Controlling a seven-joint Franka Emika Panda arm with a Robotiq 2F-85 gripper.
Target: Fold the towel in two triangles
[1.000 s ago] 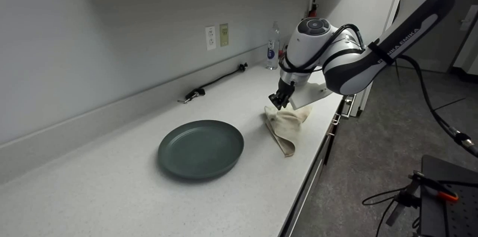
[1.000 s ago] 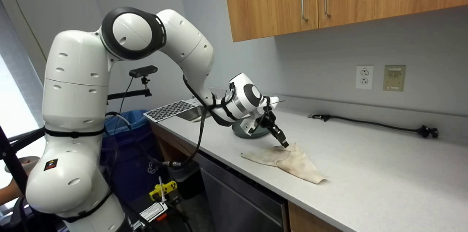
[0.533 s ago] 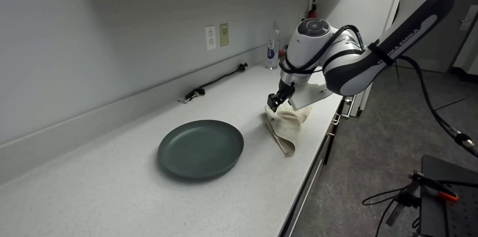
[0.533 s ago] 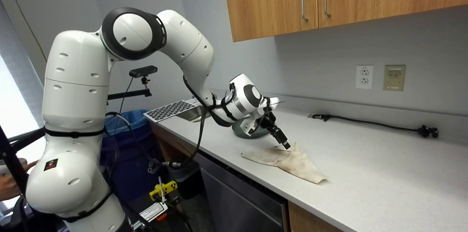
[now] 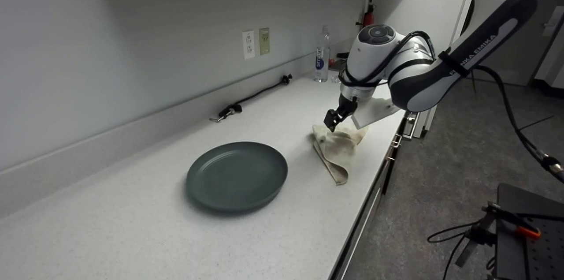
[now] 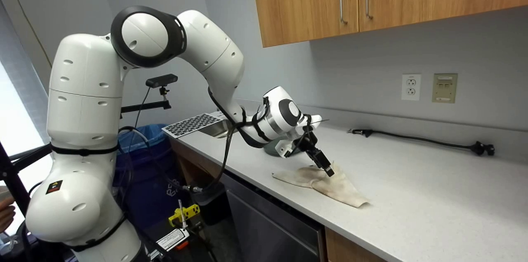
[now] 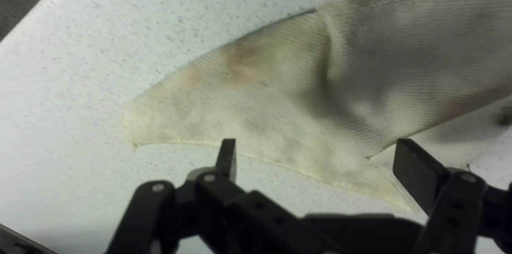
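The towel (image 5: pixel 337 154) lies on the counter in both exterior views, beige and wrinkled, with one part folded over another. In the wrist view the towel (image 7: pixel 248 114) shows a pointed corner at left, a raised fold at upper right and brownish marks. My gripper (image 7: pixel 318 154) stands open, its two fingers wide apart over the towel's lower edge, and nothing is gripped. The gripper (image 6: pixel 328 170) points down at the towel's upper part in an exterior view; whether the fingertips touch the cloth I cannot tell. Part of the towel is hidden behind the gripper (image 5: pixel 333 122).
A round dark green plate (image 5: pixel 237 176) sits on the counter near the towel. A black clamp arm (image 5: pixel 260 95) lies along the wall, with a clear bottle (image 5: pixel 322 57) farther back. The counter's front edge (image 6: pixel 288 208) runs close to the towel. Wooden cabinets (image 6: pixel 309 4) hang above.
My gripper's jaws have spread apart. The gripper has shifted to the right in both exterior views and somewhat lower in one of them. Towel and plate look unmoved.
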